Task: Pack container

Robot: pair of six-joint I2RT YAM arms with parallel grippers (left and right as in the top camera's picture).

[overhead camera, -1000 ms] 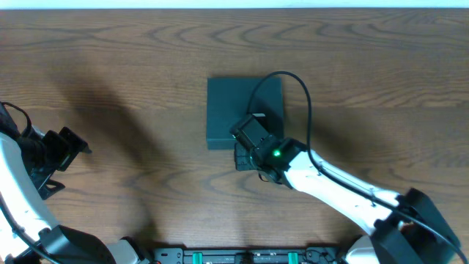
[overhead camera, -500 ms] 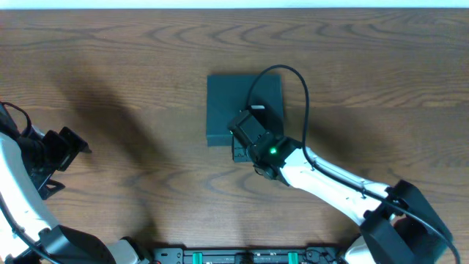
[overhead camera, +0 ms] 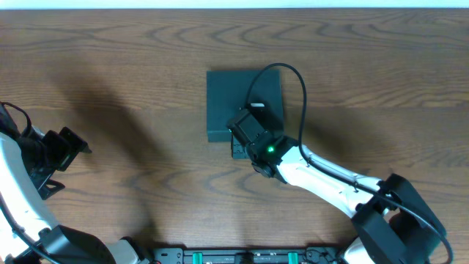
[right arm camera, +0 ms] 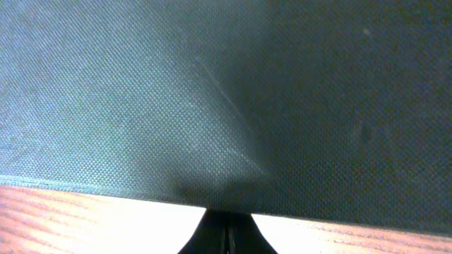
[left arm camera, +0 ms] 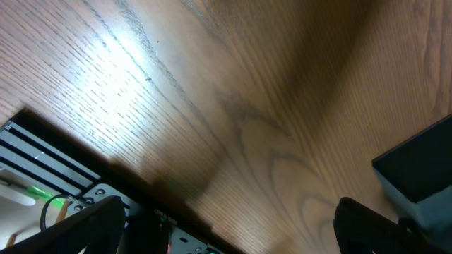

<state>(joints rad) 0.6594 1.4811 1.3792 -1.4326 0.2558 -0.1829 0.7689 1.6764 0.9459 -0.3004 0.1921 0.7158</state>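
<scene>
While the left pincer (overhead camera: 69, 147) hangs over the table (overhead camera: 132, 59) out at the 9 o'clock edge, the dark box (overhead camera: 234, 95) sits near the middle of the table, a little toward 12 o'clock, with its lid lying flat and closed. In the left wrist view that pincer's two fingers (left arm camera: 92, 226) stand wide apart with only bare wood grain between them; it has hold of nothing.

From 4 o'clock the right arm (overhead camera: 330, 183) reaches in, and the right pincer (overhead camera: 239, 144) meets the box at its 6 o'clock edge. In the right wrist view the box's textured top fills almost everything, a thin strip of table showing below it. There the pincer's tips are pressed together, fully closed, against that near edge, with nothing visible between them.
</scene>
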